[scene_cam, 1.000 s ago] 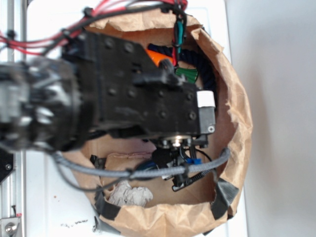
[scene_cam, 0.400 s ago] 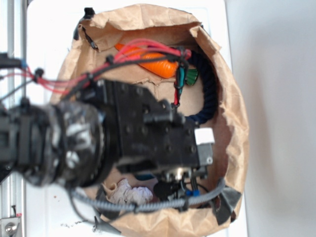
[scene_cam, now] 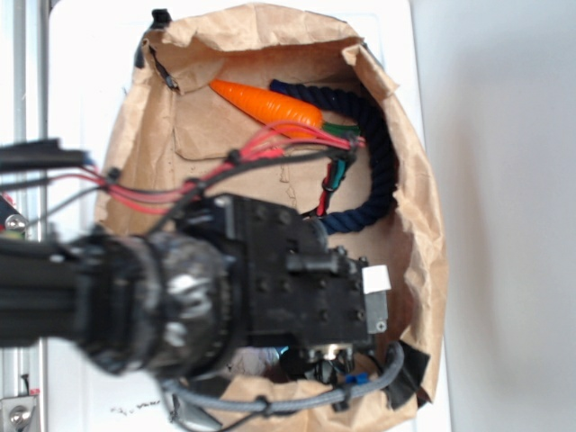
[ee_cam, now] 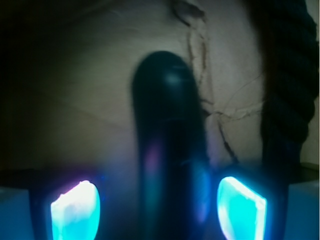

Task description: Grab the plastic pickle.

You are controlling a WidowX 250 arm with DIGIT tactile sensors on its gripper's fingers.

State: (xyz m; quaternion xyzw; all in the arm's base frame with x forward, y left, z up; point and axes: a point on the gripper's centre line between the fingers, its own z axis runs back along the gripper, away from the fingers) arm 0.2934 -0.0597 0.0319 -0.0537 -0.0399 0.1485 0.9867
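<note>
Scene: a brown paper bag [scene_cam: 423, 207] lies open on a white desk [scene_cam: 81, 72], seen from above, with the black robot arm [scene_cam: 225, 288] covering its lower half.

Pickle: in the wrist view the plastic pickle [ee_cam: 167, 150] is a dark glossy oblong running from 12 o'clock down to 6 o'clock, centred between the two glowing pads. In the exterior view it cannot be seen; the arm hides it.

Claw: the claw [ee_cam: 160, 202] stands wide, one lit pad [ee_cam: 75, 207] at 7 o'clock and the other at 5 o'clock of the wrist view, with the pickle between them. Neither pad touches the pickle yet.

Neighbours: the navy rope [scene_cam: 373, 180] curves along the bag's 3 o'clock side and fills the right edge of the wrist view, near the pickle. The orange carrot [scene_cam: 270, 103] lies at 12 o'clock in the bag, well apart from the claw.

Risk, slipping: the pickle looks smooth and rounded, so a closing squeeze could likely squirt it out lengthwise, towards 12 o'clock.

Risk, rope: the right pad sits close to the rope and could probably pinch or drag it along.

Risk, bag: the crinkled paper floor might catch a pad if the claw goes lower.

Risk, cables: red wires [scene_cam: 180, 184] and a grey cable [scene_cam: 288, 400] hang near the bag's rim and could snag it.
</note>
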